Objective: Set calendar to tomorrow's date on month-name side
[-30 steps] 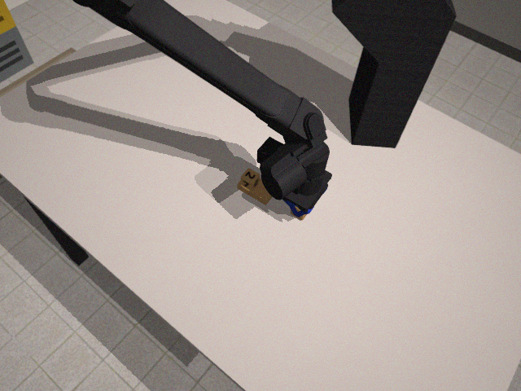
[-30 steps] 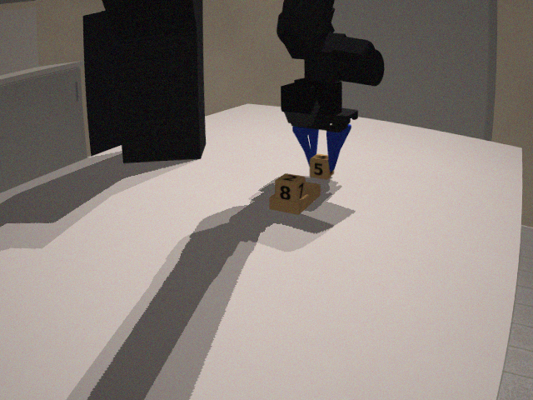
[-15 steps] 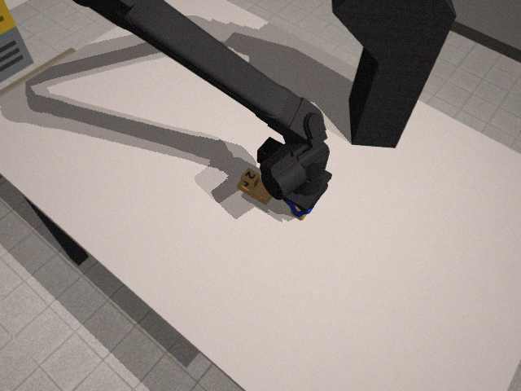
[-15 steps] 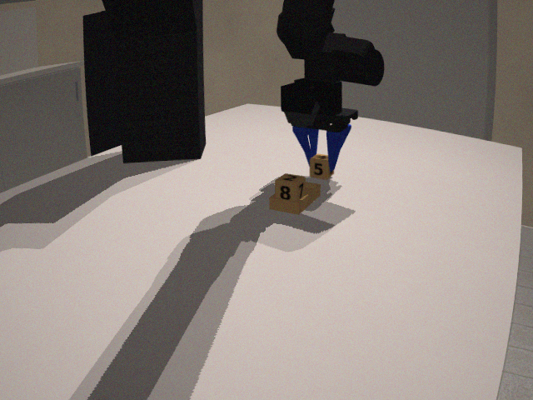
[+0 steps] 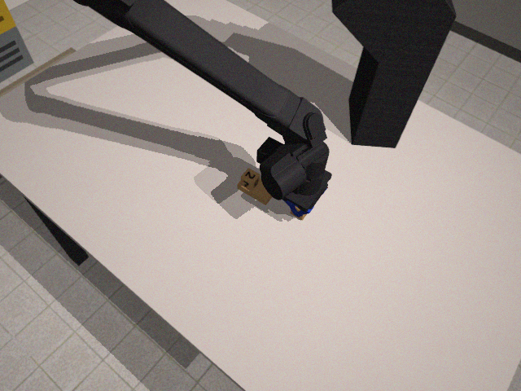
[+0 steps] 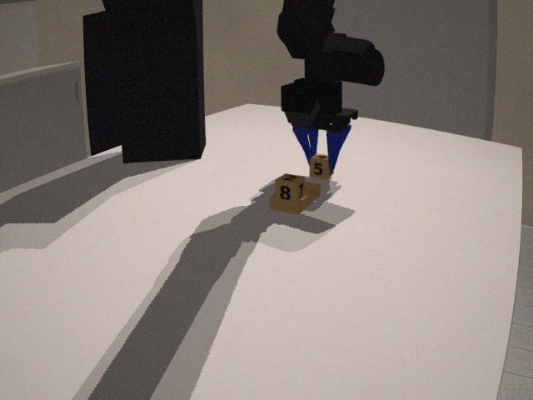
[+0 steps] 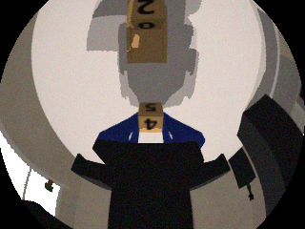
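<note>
- Black robot arm point(image 5: 210, 63) point(image 6: 306, 26), nearest the top camera; spans the upper part of that view, its wrist housing overhanging one end of the tray.
- Tabletop point(image 5: 378, 273) point(image 6: 387, 301) point(image 7: 219, 48), pale, crossed by long arm shadows.
- Thick black column point(image 5: 400, 71) point(image 6: 163, 86), angular, standing at the table, well apart from the tray and cubes.
- Yellow-and-grey object point(image 5: 12, 50), cut off at the top view's corner; identity unclear.
- Grey panelled unit point(image 6: 42, 120), partly out of frame, beyond the table.
- Gripper point(image 5: 299, 211) point(image 6: 321, 167) point(image 7: 151, 115), pointing down, blue fingers point(image 6: 337, 144) closed on a wooden cube.
- Held cube point(image 5: 299, 217) point(image 6: 319, 168) point(image 7: 151, 117), marked 5 and 4, outside the tray and near it; largely hidden from above. Contact with the table cannot be told.
- Wooden tray point(image 5: 263, 196) point(image 6: 286, 205) point(image 7: 152, 50), on the table, part shaded.
- Seated cube point(image 5: 249, 178) point(image 6: 289, 189) point(image 7: 146, 16), at one end of the tray; 2 on top, 8 and 1 on sides in the exterior view. Its lower part is hidden by the tray wall; another side's mark, foreshortened and dark, reads poorly.

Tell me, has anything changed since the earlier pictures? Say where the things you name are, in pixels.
Nothing visibly moved, and nothing was taken hold of or let go. The gripper point(image 5: 298, 210) point(image 6: 321, 168) point(image 7: 151, 115) still has the 5 cube point(image 5: 299, 217) point(image 6: 319, 167) point(image 7: 151, 123) between its fingers; the tray point(image 5: 263, 197) point(image 6: 284, 206) point(image 7: 148, 53) and the 8 cube point(image 5: 251, 177) point(image 6: 289, 189) point(image 7: 145, 10) in it look unmoved.
</note>
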{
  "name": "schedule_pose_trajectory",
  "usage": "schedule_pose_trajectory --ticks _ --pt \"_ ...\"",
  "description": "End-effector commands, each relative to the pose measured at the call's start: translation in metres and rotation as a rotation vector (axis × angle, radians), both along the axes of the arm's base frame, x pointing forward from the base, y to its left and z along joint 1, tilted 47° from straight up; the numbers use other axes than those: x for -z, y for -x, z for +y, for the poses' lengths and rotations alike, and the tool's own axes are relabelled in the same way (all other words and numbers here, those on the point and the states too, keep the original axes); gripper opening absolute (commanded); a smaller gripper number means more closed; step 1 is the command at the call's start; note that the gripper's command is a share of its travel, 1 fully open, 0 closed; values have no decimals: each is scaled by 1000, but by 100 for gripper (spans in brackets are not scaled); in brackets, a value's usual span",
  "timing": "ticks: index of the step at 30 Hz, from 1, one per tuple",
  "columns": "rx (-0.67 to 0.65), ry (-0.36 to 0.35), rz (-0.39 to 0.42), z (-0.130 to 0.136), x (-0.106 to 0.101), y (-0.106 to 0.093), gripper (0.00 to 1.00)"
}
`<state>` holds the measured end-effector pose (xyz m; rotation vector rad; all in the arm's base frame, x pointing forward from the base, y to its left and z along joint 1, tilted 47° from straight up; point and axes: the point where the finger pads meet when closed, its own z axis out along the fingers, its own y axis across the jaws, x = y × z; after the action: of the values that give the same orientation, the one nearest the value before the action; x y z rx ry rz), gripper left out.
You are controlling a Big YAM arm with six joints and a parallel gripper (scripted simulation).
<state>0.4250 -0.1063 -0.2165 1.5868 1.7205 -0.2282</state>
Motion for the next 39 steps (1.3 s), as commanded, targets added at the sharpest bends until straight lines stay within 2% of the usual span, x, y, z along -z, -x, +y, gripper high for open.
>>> schedule_pose_trajectory --ticks 1,39 --pt "-33 7 -6 10 -7 -12 27" --pt "-18 7 0 3 -1 -8 27"
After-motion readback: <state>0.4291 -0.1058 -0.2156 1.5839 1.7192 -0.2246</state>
